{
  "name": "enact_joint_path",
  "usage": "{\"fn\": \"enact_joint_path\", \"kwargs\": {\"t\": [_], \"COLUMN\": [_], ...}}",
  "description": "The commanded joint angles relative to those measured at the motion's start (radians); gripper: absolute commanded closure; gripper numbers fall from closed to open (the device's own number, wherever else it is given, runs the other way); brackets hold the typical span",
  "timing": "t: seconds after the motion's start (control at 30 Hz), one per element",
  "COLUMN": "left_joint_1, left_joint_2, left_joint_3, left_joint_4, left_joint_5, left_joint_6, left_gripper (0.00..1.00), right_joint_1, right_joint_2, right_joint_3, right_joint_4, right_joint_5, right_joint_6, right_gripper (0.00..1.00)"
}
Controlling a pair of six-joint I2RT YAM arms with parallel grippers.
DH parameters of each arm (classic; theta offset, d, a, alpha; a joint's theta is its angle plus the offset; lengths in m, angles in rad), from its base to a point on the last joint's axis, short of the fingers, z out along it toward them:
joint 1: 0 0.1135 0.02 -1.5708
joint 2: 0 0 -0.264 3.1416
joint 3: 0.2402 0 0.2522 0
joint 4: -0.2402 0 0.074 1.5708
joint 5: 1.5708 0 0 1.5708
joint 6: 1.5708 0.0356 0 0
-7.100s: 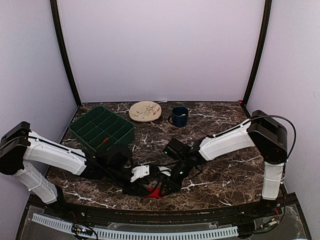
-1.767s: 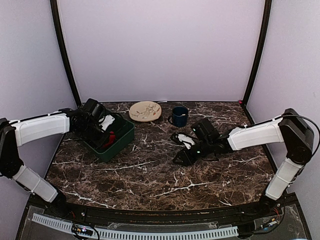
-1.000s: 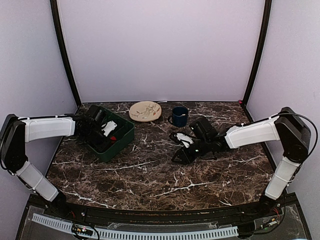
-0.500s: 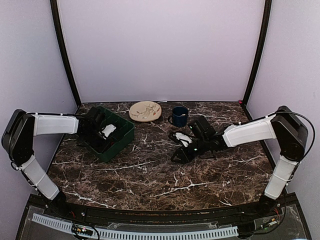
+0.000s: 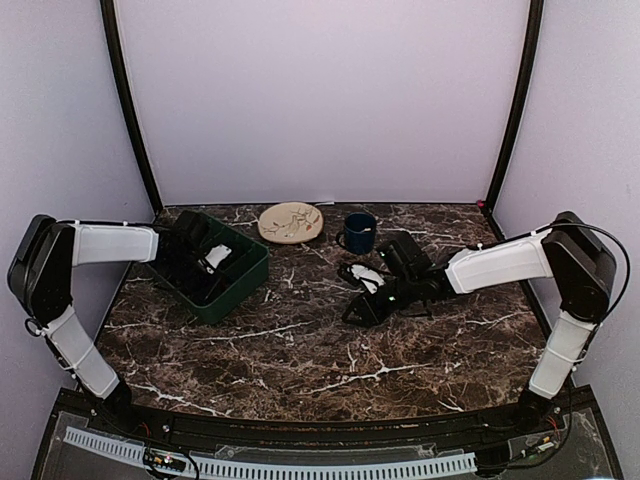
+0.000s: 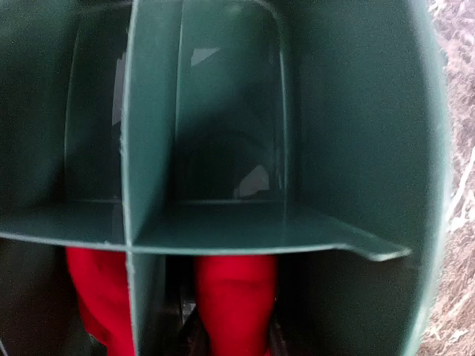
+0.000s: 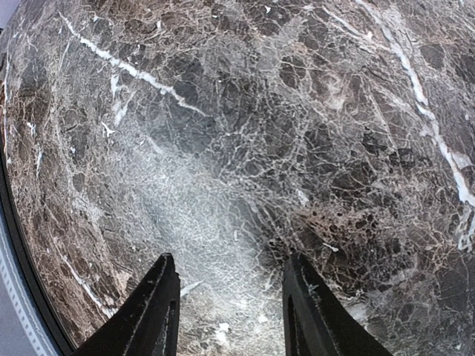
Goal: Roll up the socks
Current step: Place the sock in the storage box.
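The socks (image 6: 234, 297) are a bright red bundle low in the left wrist view, between dark fingers and behind a divider of the green tray (image 6: 223, 233). A second red patch (image 6: 100, 304) shows left of a divider; I cannot tell if it is sock or reflection. My left gripper (image 6: 230, 337) is opening around the bundle. From above, the left gripper (image 5: 205, 272) is down inside the tray (image 5: 248, 262) and hides the socks. My right gripper (image 5: 356, 311) hovers open and empty over the marble, with only bare table between its fingers in the right wrist view (image 7: 230, 297).
A beige patterned plate (image 5: 291, 221) and a dark blue mug (image 5: 359, 232) stand at the back of the table. The green divided tray sits at the back left. The table's front edge (image 7: 22, 245) curves along the left of the right wrist view.
My left gripper carried the red socks from the front of the table to the tray and has sunk into a compartment, hiding them from above. My right arm withdrew to mid-table and has barely moved.
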Motion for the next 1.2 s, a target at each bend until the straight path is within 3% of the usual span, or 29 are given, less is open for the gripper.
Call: {"fn": "enact_joint_path", "kwargs": {"t": [0.0, 0.2, 0.93, 1.03, 1.17], "left_joint_1": [0.009, 0.008, 0.005, -0.007, -0.015], "left_joint_2": [-0.001, -0.039, -0.206, -0.245, -0.336], "left_joint_3": [-0.004, 0.007, 0.22, 0.24, 0.155], "left_joint_4": [-0.076, -0.097, -0.191, -0.125, 0.121], "left_joint_5": [0.002, -0.04, -0.094, -0.092, -0.144], "left_joint_6": [-0.015, -0.021, -0.039, -0.058, -0.116], "left_gripper": [0.69, 0.6, 0.58, 0.58, 0.58], "right_joint_1": [-0.011, -0.011, -0.011, -0.013, -0.035], "right_joint_2": [0.008, 0.01, -0.025, -0.048, -0.111], "right_joint_3": [0.017, 0.022, 0.029, 0.024, 0.012], "right_joint_4": [0.002, 0.004, 0.011, 0.025, 0.037], "right_joint_5": [-0.015, -0.019, 0.015, 0.061, 0.206], "right_joint_6": [-0.011, -0.01, 0.001, 0.018, 0.053], "right_gripper": [0.56, 0.55, 0.53, 0.52, 0.5]}}
